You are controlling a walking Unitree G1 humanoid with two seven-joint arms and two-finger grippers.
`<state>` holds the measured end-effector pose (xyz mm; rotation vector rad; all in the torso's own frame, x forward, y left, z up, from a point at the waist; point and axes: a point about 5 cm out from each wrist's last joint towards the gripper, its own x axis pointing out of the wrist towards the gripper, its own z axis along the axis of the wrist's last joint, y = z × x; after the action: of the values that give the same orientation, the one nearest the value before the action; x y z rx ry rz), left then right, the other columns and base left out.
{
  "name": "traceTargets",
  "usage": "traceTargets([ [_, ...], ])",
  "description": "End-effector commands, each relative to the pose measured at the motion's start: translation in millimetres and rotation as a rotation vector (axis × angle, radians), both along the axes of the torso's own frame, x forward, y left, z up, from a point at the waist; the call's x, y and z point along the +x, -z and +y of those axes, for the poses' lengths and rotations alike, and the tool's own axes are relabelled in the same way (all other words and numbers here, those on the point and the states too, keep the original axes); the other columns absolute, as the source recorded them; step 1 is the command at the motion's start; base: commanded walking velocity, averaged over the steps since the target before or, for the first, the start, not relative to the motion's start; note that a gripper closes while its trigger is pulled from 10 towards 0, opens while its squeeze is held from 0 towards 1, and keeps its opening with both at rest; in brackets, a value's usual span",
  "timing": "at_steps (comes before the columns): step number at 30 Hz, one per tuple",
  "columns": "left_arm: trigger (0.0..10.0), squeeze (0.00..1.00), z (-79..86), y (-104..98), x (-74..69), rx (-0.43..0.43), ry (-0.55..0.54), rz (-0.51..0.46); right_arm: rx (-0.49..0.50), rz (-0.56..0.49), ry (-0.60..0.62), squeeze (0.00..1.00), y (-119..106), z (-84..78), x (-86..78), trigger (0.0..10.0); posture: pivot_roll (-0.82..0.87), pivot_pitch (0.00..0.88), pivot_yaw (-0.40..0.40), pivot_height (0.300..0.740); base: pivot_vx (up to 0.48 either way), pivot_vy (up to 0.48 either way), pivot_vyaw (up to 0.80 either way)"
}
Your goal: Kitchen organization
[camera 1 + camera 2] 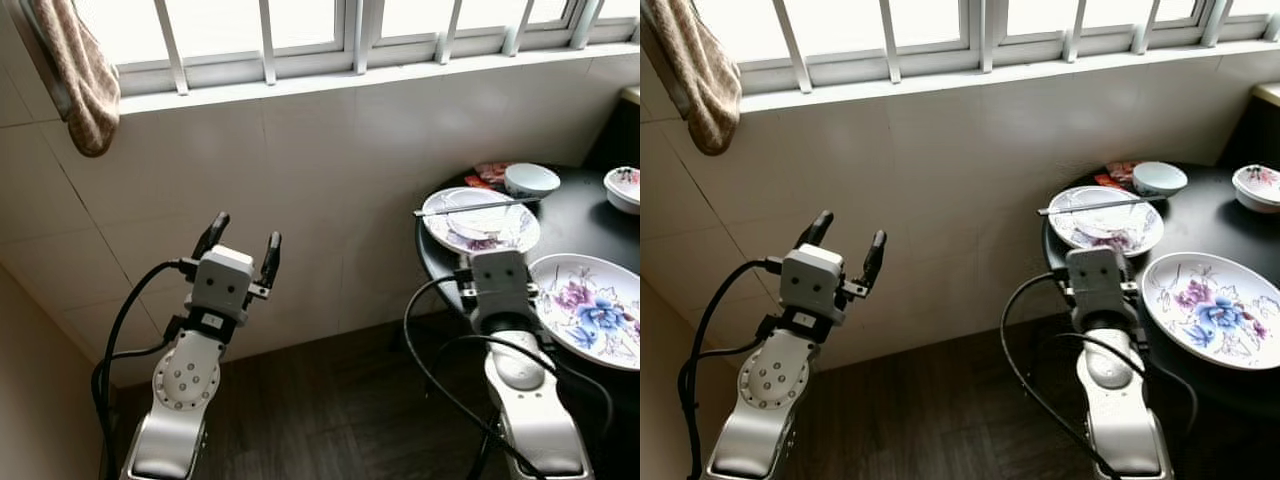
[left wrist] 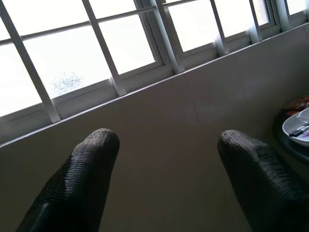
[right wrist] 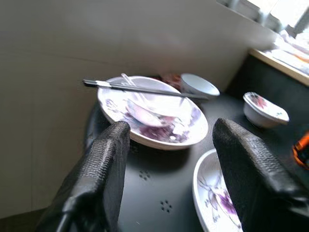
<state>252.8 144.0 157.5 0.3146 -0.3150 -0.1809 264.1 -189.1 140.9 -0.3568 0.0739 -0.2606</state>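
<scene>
A round black table (image 1: 585, 222) stands at the right. On it lies a floral plate (image 1: 452, 238) with a spoon in it and dark chopsticks (image 1: 478, 206) laid across its rim. A larger flowered plate (image 1: 590, 305) sits nearer me. A small white bowl (image 1: 531, 180) and a floral bowl (image 1: 624, 187) stand further back. My right gripper (image 3: 171, 126) is open at the table's near edge, pointing at the plate with the chopsticks (image 3: 145, 89) and holding nothing. My left gripper (image 1: 247, 230) is open and raised before the tiled wall, far from the table.
A barred window (image 1: 350, 30) runs along the top of the white tiled wall. A brown towel (image 1: 75, 70) hangs at the upper left. Dark wood floor (image 1: 330, 410) lies between my arms. A red packet (image 1: 487, 174) lies behind the plates.
</scene>
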Motion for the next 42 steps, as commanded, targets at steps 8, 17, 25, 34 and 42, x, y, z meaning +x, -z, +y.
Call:
traceTargets([
  [8, 10.0, 0.0, -0.9, 2.2, 1.4, 0.008, 0.004, 0.022, 0.046, 0.035, 0.1, 0.0, 3.7, -15.5, 2.0, 10.0, 0.01, 0.0, -0.005, 0.74, 0.0, 0.0, -0.2],
  [17, 10.0, 0.0, -1.8, 1.0, 2.3, 0.008, 0.005, 0.027, 0.027, 0.084, -0.03, 0.0, 7.8, -4.1, 10.8, 10.0, 0.01, 0.0, -0.011, 0.74, 0.0, 0.0, -0.27],
  [25, 10.0, 0.0, -2.5, 2.4, 2.8, 0.016, 0.003, 0.038, 0.015, 0.148, -0.015, 0.0, 15.4, -14.9, 11.9, 10.0, 0.02, 0.0, -0.015, 0.74, 0.0, 0.0, 0.0],
  [34, 10.0, 0.0, -3.6, 2.2, 2.7, 0.017, 0.008, 0.041, 0.033, 0.157, -0.051, 0.0, 17.9, -5.4, 12.9, 10.0, 0.02, 0.0, -0.017, 0.74, 0.0, -0.357, 0.0],
  [42, 10.0, 0.0, -3.2, 0.6, 2.2, -0.002, 0.009, 0.033, 0.053, 0.169, -0.01, 0.0, 18.9, -8.2, 14.3, 10.0, 0.02, 0.0, -0.019, 0.74, 0.0, -0.18, 0.0],
])
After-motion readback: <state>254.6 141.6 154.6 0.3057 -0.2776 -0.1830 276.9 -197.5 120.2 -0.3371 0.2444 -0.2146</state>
